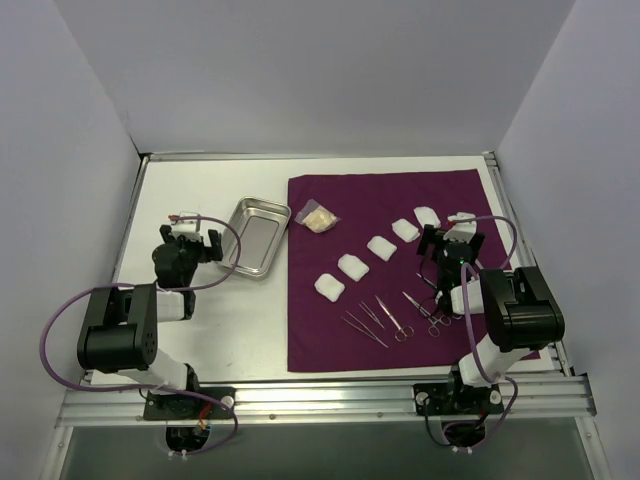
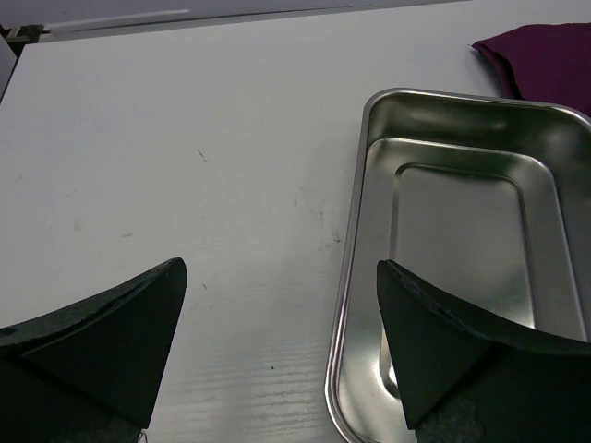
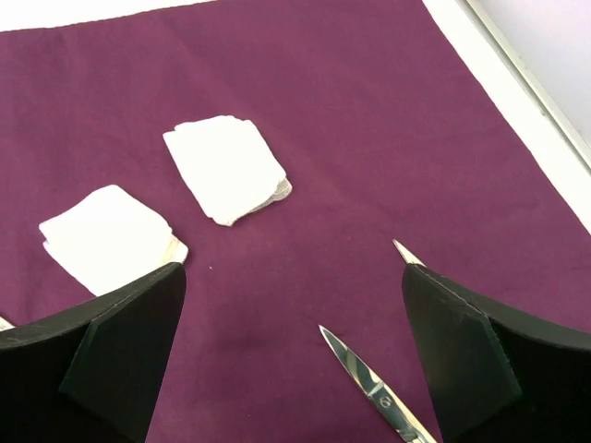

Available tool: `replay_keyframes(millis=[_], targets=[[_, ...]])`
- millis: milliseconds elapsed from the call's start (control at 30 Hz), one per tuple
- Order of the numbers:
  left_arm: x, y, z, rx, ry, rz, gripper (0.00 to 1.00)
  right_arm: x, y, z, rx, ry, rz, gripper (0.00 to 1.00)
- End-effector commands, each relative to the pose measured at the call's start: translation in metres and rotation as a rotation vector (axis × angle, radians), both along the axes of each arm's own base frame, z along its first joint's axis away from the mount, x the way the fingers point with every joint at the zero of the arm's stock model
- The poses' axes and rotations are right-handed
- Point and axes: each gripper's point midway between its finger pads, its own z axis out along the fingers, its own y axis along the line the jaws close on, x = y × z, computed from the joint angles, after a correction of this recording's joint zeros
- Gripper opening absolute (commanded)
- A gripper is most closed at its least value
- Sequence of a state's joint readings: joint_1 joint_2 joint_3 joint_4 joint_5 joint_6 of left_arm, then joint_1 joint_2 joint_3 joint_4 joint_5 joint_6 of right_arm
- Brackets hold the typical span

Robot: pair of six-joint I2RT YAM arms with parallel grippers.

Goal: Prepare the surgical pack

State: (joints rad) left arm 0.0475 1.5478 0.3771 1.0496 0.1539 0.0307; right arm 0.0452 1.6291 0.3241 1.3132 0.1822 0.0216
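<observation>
The dark purple cloth (image 1: 400,200) lies flat on the right half of the table. Several white gauze pads (image 1: 355,266) run across it in a diagonal row, and thin metal instruments (image 1: 395,315) lie side by side near its front. The steel tray (image 1: 253,236) sits empty on the bare table left of the cloth. My left gripper (image 1: 193,243) (image 2: 280,268) is open, straddling the tray's (image 2: 355,240) near left rim. My right gripper (image 1: 452,243) (image 3: 293,269) is open above the cloth (image 3: 369,120). Two gauze pads (image 3: 226,166) lie ahead of it and a scissor tip (image 3: 369,388) lies between its fingers.
A clear plastic bag with beige contents (image 1: 320,218) lies at the cloth's far left corner, near the tray. The white table's right edge and metal rail (image 3: 517,74) run close beside the cloth. White walls enclose the table on three sides.
</observation>
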Motion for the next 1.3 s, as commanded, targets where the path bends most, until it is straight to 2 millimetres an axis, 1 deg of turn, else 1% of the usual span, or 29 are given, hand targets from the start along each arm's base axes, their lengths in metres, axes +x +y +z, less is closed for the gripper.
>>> replay_keyframes(millis=[0,67,100,133,200,233,300,333,367,400,433,467,500,533,567,600,633,667,700,733,767,800,833,900,933,967,1067,1200,1267], targets=[[0.003,0.0,0.013,0.003,-0.048,-0.007,0.94,0.018,0.001,0.051,-0.002,-0.153,0.011,1.0],[0.003,0.0,0.013,0.003,-0.046,-0.007,0.94,0.019,0.002,0.056,-0.002,-0.123,0.016,1.0],[0.003,0.0,0.014,0.003,-0.048,-0.007,0.94,0.018,0.002,0.073,-0.001,-0.151,0.014,1.0],[0.003,0.0,0.013,0.003,-0.046,-0.007,0.94,0.018,0.002,0.08,-0.023,-0.154,0.028,1.0],[0.003,-0.001,0.014,0.004,-0.049,-0.01,0.94,0.014,0.009,0.108,0.037,-0.201,0.045,0.99],[0.003,0.0,0.015,0.003,-0.051,-0.01,0.94,0.011,0.016,0.104,0.048,-0.155,0.084,0.97],[0.006,0.001,0.018,-0.009,-0.024,-0.009,0.94,0.011,0.028,0.146,0.075,-0.21,0.144,0.88],[0.01,0.004,0.036,-0.02,-0.018,0.007,0.94,0.011,0.034,0.155,0.103,-0.206,0.17,0.85],[0.004,0.013,0.011,-0.064,0.176,0.046,0.94,0.005,0.05,0.151,0.129,-0.132,0.249,0.75],[0.033,0.019,0.066,-0.067,0.107,0.041,0.94,0.01,0.056,0.177,0.142,-0.151,0.278,0.7],[0.04,0.023,0.075,-0.068,0.137,0.037,0.95,0.01,0.063,0.183,0.173,-0.131,0.295,0.67],[0.046,0.023,0.086,-0.068,0.148,0.011,0.98,0.005,0.07,0.169,0.191,-0.032,0.314,0.6],[0.042,0.023,0.08,-0.077,0.238,0.005,0.95,0.003,0.083,0.17,0.195,0.01,0.337,0.58],[0.051,0.025,0.106,-0.032,0.217,-0.012,0.94,-0.001,0.089,0.176,0.193,0.073,0.33,0.57],[0.039,0.023,0.094,-0.044,0.323,-0.024,0.94,-0.001,0.091,0.172,0.168,0.12,0.294,0.57],[0.036,0.021,0.098,-0.045,0.347,-0.047,0.93,-0.004,0.101,0.169,0.151,0.168,0.306,0.57],[0.036,0.02,0.117,-0.021,0.338,-0.065,0.93,-0.005,0.123,0.188,0.13,0.169,0.346,0.57],[0.03,0.02,0.119,-0.009,0.365,-0.074,0.93,-0.018,0.129,0.161,0.11,0.322,0.344,0.56],[0.014,0.017,0.109,-0.008,0.453,-0.096,0.93,-0.023,0.135,0.156,0.101,0.38,0.346,0.54],[0.009,0.018,0.122,0.038,0.452,-0.115,0.93,-0.036,0.144,0.158,0.096,0.456,0.365,0.46],[-0.01,0.016,0.113,0.043,0.541,-0.126,0.93,-0.04,0.151,0.145,0.105,0.529,0.366,0.42],[-0.017,0.017,0.114,0.061,0.566,-0.132,0.93,-0.049,0.159,0.14,0.112,0.584,0.398,0.37],[-0.026,0.022,0.118,0.104,0.578,-0.137,0.93,-0.067,0.169,0.129,0.096,0.665,0.424,0.27],[-0.048,0.024,0.113,0.124,0.642,-0.14,0.93,-0.088,0.184,0.112,0.094,0.75,0.434,0.24],[-0.058,0.027,0.117,0.142,0.641,-0.136,0.93,-0.105,0.187,0.102,0.067,0.81,0.432,0.24],[-0.069,0.027,0.109,0.141,0.676,-0.139,0.93,-0.126,0.205,0.09,0.029,0.858,0.476,0.24],[-0.088,0.023,0.105,0.136,0.713,-0.151,0.93,-0.174,0.223,0.071,-0.015,0.96,0.511,0.28],[-0.1,0.018,0.096,0.101,0.765,-0.166,0.93,-0.231,0.234,0.042,-0.013,1.086,0.585,0.37],[-0.102,0.017,0.093,0.087,0.773,-0.16,0.93,-0.249,0.244,0.035,0.035,1.122,0.615,0.41]])
